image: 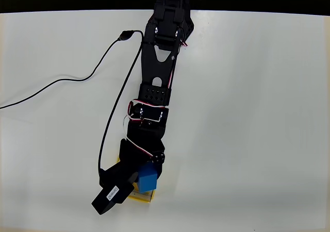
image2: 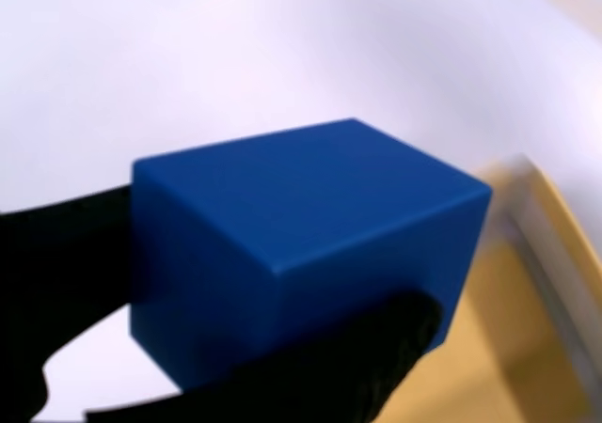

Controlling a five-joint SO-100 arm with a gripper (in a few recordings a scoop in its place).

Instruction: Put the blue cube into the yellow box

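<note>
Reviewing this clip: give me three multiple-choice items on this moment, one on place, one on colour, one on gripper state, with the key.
1. Where is the blue cube?
A. Flat on the table far from the arm
B. Held in the gripper at the yellow box
C. Beside the arm's base

2. What colour is the cable on the table?
A. Black
B. Red
C. Green

3. What is the gripper doing?
A. Open, empty
B. Shut on nothing
C. Shut on the cube

Key: 1 B, overhead view shows it held over the box's edge. 2 A, a dark line on white. 3 C, wrist view shows black fingers against the cube's sides.
</note>
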